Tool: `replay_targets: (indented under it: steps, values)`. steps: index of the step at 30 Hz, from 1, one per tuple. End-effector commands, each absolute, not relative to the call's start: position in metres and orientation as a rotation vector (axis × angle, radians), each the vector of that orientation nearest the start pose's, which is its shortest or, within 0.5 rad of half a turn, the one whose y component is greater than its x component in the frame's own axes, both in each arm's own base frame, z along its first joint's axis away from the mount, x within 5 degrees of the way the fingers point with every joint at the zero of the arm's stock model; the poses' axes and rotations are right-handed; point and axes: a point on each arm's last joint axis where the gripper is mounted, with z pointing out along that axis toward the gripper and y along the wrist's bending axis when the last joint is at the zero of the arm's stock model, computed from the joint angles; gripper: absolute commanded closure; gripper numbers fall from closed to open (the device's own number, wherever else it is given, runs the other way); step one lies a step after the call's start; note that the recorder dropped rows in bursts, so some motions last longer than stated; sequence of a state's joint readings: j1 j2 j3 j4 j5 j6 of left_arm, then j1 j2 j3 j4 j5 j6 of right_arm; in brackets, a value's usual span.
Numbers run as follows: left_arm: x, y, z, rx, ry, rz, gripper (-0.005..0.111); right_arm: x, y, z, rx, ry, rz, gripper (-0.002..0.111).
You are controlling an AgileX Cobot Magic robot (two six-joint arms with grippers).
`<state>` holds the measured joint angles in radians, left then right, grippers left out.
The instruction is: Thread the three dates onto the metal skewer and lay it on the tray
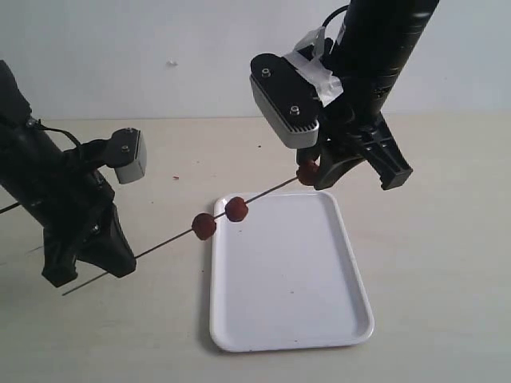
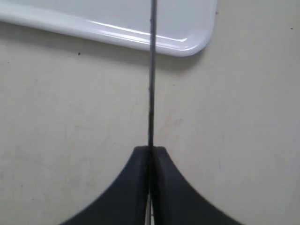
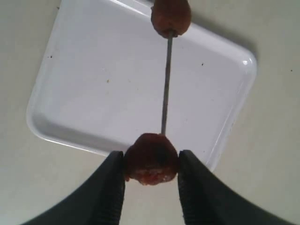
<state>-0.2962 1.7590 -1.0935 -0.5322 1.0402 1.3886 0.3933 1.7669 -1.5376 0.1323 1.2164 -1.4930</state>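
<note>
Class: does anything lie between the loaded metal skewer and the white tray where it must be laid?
Nothing visible does. The metal skewer crosses above a corner of the tray, whose floor lies bare. The left gripper holds one end, the right gripper the date at the tip.

Both arms are matte black. The left arm (image 1: 40, 187) carries a small grey camera box (image 1: 128, 157) with one screw on its face, and a thin black cable (image 1: 60, 132) loops beside it. The right arm (image 1: 383, 36) wears a bigger silver-grey camera housing (image 1: 283, 100), two screws showing, with white tape (image 1: 315, 52) bunched behind it. The left claw (image 2: 150, 154) and right claw (image 3: 151, 161) have black, curved, tapering fingers.
</note>
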Motion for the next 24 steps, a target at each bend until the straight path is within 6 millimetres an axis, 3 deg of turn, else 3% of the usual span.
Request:
replay_targets:
  steps: [1,9,24]
  values:
    - [0.2859,-0.1346,0.1959,1.883,2.157,-0.667,0.107,0.3289,0.1493,0.2924,-2.314,1.737,0.000,0.071]
    - [0.2840,-0.1364,0.1972,1.901,2.120,-0.709,0.107,0.3289,0.1492,0.2924,-2.315,1.737,-0.002,0.071]
    - [0.2879,-0.1372,0.1970,1.783,2.206,-0.690,0.107,0.3264,0.1556,0.2936,-2.263,1.736,0.096,0.071]
